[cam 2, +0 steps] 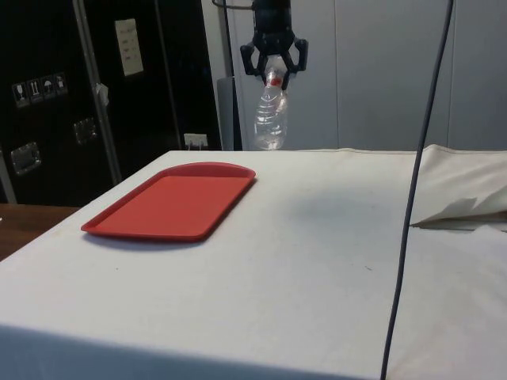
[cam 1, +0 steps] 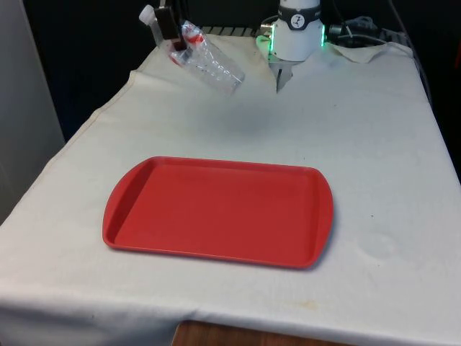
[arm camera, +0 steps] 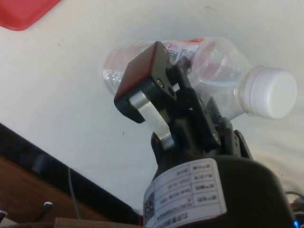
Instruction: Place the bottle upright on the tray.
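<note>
A clear, ribbed plastic bottle (cam 1: 210, 62) with a white screw cap and a red-and-white label hangs in the air above the table's far end, clamped near its neck by the black hand (cam 2: 274, 66), whose fingers (arm camera: 142, 83) are clenched on it. In the front view it is tilted, cap up. The red tray (cam 1: 320, 216), smooth plastic, rectangular with rounded corners and a raised rim, lies flat on the table (cam 1: 374, 130) nearer its front edge, well apart from the bottle. A white, slightly wrinkled cloth covers the table. Dark cabinets (cam 2: 95, 95) stand beyond the table's side.
</note>
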You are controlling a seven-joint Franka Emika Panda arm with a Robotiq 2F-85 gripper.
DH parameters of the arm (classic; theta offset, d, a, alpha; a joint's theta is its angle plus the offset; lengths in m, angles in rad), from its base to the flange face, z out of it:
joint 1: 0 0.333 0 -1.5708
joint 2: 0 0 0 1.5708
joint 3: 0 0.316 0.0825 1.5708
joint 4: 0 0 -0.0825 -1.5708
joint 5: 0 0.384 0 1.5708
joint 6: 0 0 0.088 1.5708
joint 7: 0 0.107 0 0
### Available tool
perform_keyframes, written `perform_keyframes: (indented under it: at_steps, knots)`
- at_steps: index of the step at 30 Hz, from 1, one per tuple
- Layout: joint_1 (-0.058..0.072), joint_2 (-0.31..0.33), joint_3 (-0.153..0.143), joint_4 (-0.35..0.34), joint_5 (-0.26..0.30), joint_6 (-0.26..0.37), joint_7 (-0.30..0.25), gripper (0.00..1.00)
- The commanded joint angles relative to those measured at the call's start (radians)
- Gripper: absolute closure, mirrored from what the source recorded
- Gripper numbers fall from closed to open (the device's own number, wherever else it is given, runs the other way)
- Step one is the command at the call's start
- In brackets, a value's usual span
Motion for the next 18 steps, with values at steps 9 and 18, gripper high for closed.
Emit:
perform_keyframes:
  at_steps: [9, 18]
  knots:
    - [0.004, -0.008, 0.002, -0.013, -0.021, 0.081, 0.007, 0.66]
    - [0.004, -0.005, 0.004, -0.016, -0.037, 0.132, 0.007, 0.66]
